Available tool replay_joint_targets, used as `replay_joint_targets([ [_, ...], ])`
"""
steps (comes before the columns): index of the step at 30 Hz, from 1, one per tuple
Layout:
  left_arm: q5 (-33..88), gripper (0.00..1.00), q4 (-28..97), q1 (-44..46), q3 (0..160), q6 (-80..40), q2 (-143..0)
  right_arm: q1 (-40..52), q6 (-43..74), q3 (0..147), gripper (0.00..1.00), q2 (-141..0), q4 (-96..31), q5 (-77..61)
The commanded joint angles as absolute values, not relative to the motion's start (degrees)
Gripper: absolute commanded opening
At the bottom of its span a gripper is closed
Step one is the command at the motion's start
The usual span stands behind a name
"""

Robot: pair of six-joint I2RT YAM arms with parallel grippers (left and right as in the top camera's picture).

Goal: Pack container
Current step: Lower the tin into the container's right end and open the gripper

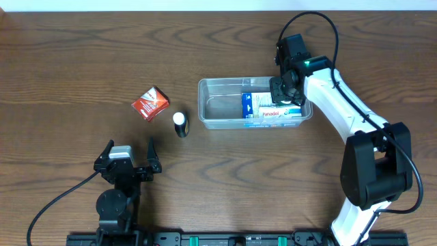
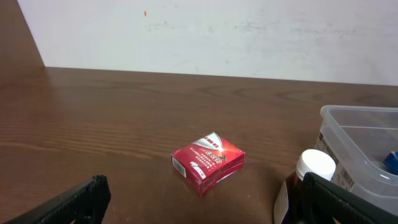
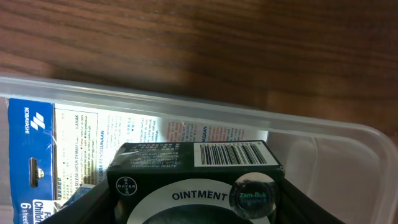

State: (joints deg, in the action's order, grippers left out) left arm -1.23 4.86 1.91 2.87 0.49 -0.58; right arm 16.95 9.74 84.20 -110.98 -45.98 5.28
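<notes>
The container is a clear tub at mid-table, and blue-and-white cartons lie in its right half. My right gripper hangs over that right end. In the right wrist view it is shut on a dark ointment box, just above the cartons and inside the container's far wall. My left gripper stands open near the front left with nothing between its fingers.
A small red box lies left of the container. A dark bottle with a white cap stands between them, just beside my left gripper's right finger. The container's left half holds nothing.
</notes>
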Motion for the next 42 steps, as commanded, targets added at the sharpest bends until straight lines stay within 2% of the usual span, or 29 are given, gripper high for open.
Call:
replay_joint_targets([
  [1, -0.6, 0.98, 5.7, 1.5, 1.1, 1.5, -0.2, 16.4, 10.7, 83.9, 0.57, -111.5, -45.8, 6.7],
  [25, -0.6, 0.98, 5.7, 1.5, 1.1, 1.5, -0.2, 16.4, 12.4, 83.7, 0.63, -111.7, -43.9, 9.2],
  [38, -0.6, 0.98, 5.7, 1.5, 1.1, 1.5, -0.2, 16.4, 11.5, 78.0, 0.66, -111.5, -38.1, 9.2],
  [42, -0.6, 0.98, 5.7, 1.5, 1.1, 1.5, -0.2, 16.4, 11.5, 78.0, 0.72, -111.2, -38.1, 9.2],
])
